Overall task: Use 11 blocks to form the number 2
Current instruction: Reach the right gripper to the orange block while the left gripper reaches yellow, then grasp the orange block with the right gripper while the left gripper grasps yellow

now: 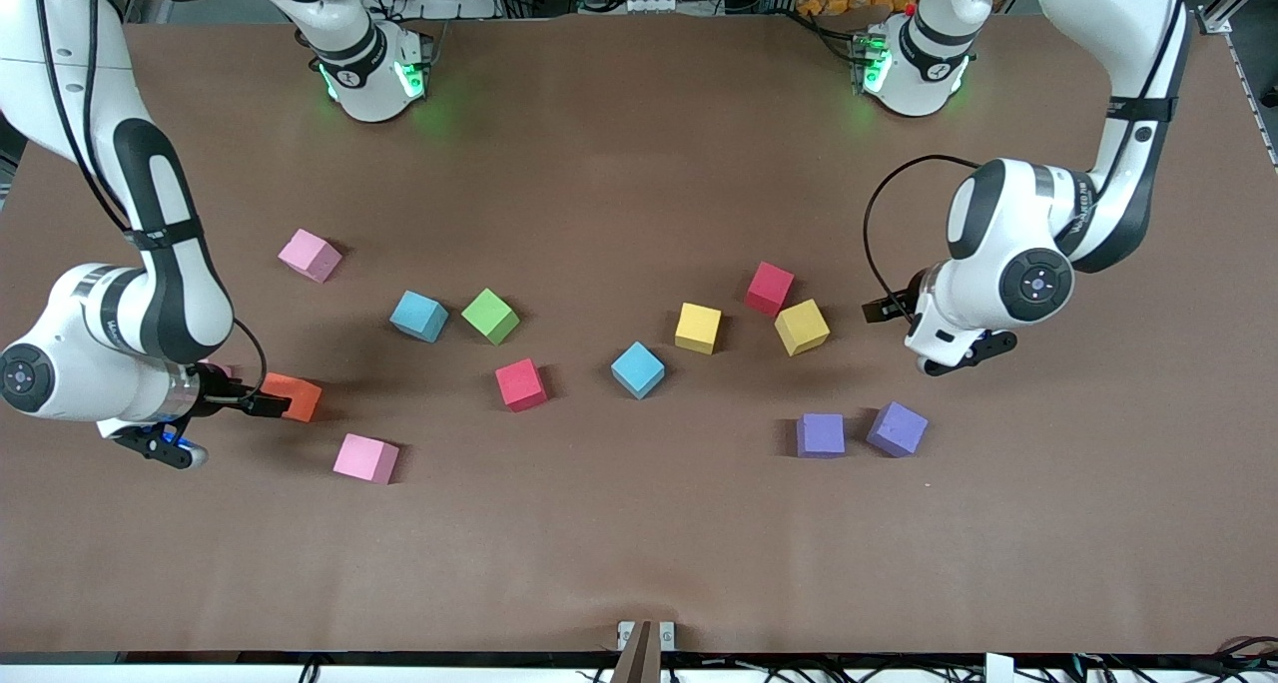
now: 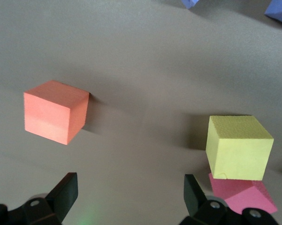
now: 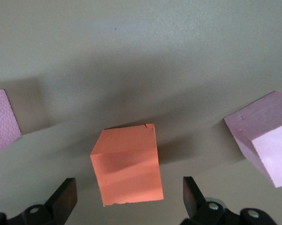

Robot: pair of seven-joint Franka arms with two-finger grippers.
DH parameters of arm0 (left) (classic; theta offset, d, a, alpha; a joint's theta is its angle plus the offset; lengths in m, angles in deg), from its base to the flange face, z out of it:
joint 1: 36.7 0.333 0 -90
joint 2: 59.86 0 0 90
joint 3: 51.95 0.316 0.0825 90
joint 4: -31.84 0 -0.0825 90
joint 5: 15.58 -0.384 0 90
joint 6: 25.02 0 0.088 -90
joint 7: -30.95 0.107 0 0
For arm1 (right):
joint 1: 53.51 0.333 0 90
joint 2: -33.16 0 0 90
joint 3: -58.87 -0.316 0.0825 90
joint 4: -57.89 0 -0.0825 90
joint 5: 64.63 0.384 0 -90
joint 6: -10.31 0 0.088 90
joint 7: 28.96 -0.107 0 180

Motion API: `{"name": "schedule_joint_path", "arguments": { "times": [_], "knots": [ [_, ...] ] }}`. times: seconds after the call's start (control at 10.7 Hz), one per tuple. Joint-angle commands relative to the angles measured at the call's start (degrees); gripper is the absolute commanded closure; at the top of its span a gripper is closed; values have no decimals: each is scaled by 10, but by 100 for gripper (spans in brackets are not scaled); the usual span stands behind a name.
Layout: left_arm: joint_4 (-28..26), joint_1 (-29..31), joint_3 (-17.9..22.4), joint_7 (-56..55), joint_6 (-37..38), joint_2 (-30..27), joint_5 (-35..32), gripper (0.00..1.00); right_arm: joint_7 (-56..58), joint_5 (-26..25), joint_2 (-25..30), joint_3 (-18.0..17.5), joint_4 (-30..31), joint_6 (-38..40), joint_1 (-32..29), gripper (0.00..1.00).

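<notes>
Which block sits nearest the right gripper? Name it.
The orange block, right by the right gripper and lined up between its open fingers; both pink blocks lie farther off.

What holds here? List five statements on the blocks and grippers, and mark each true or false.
1. The two purple blocks lie side by side. True.
2. The number 2 is finished. False: the blocks lie scattered singly.
3. The right gripper is open at the orange block. True.
4. The left gripper holds a yellow block. False: it is open and empty.
5. The green block sits atop the light blue block. False: beside it.
</notes>
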Motion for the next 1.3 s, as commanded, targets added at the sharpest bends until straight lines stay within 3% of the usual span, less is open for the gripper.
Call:
{"name": "schedule_joint_path", "arguments": {
  "times": [0.0, 0.56, 1.21],
  "knots": [
    [-14, -25, -7, -82, -26, -6, 4, 0, -10, 4, -10, -2, 5, -17, 3, 0],
    [-16, -27, -60, -206, -134, 37, 13, 0, -11, 0, -42, 0, 5, -60, 12, 3],
    [-9, -42, -61, -234, -206, 73, 23, 0, -7, -2, -33, 0, 41, -83, 18, 6]
  ]
}}
